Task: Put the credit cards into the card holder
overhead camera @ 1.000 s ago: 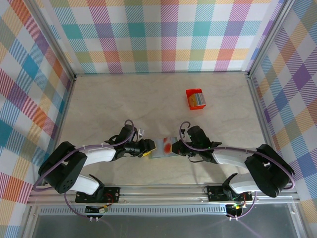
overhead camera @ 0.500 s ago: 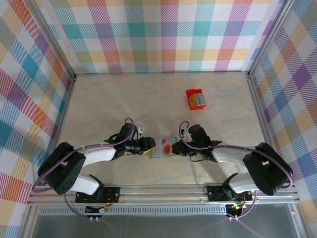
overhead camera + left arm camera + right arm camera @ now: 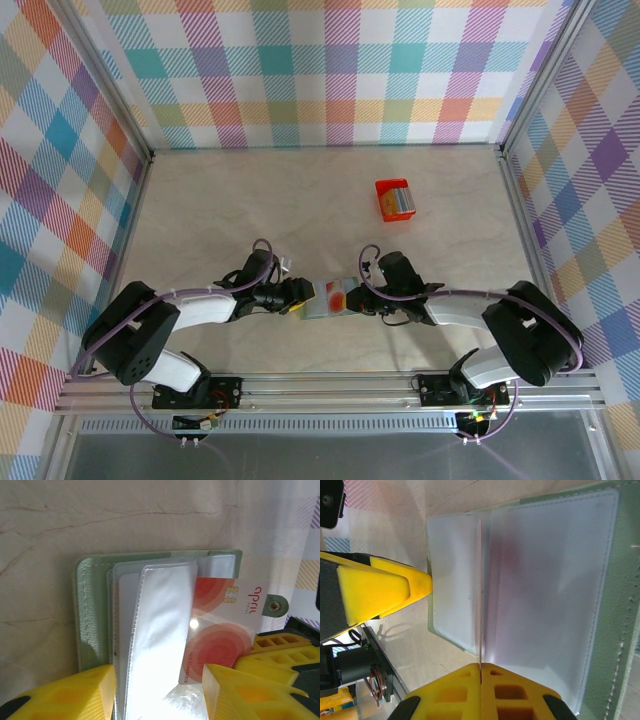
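Grey-green and stitched along its edge, the small bifold card holder (image 3: 92,610) lies open on the pale marbled table (image 3: 250,200). It sits near the front edge, right between your two end effectors.

Your right end effector (image 3: 480,672) has its yellow fingers closed together on the edge of a white credit card with red circles and a gold chip (image 3: 225,630). In the right wrist view you see that card edge-on, as a thin line running up from the pinched fingers across the holder's frosted clear sleeves (image 3: 545,580). In the left wrist view, one part of the card lies under a raised sleeve. Its chip end sticks out past the holder, close to a small green tab with a round snap (image 3: 274,603).

Your left end effector (image 3: 157,669) is spread wide at the holder's opposite side and grips nothing. Its two yellow fingers (image 3: 75,692) straddle the loose plastic sleeves; you cannot tell whether they press on the holder.

The raised sleeve curls over the card's inner half. Well apart, toward the far right, sits a small red box (image 3: 394,199) with something grey in it. Plaid walls (image 3: 320,70) enclose the table.

Both arms lie low and stretch inward from their bases, with their wrists pointing at each other across the holder.
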{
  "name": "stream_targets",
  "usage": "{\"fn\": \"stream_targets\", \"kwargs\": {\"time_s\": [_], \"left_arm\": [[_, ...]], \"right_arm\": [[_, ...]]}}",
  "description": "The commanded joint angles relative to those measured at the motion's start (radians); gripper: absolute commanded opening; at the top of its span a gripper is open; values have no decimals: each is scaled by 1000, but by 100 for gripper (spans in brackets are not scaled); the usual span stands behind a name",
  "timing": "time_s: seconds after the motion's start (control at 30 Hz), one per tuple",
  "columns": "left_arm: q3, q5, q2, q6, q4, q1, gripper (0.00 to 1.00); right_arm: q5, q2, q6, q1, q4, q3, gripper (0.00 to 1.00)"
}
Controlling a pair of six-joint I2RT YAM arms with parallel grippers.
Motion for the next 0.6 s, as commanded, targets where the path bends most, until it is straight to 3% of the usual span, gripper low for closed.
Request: {"fn": "stream_targets", "kwargs": {"time_s": [0.0, 0.57], "left_arm": [[-7, 2, 16, 19, 12, -7, 49], [-16, 3, 21, 16, 26, -7, 49]], "right_arm": [[-23, 16, 10, -7, 42, 27, 0], [-25, 87, 8, -6, 114, -1, 0]]}}
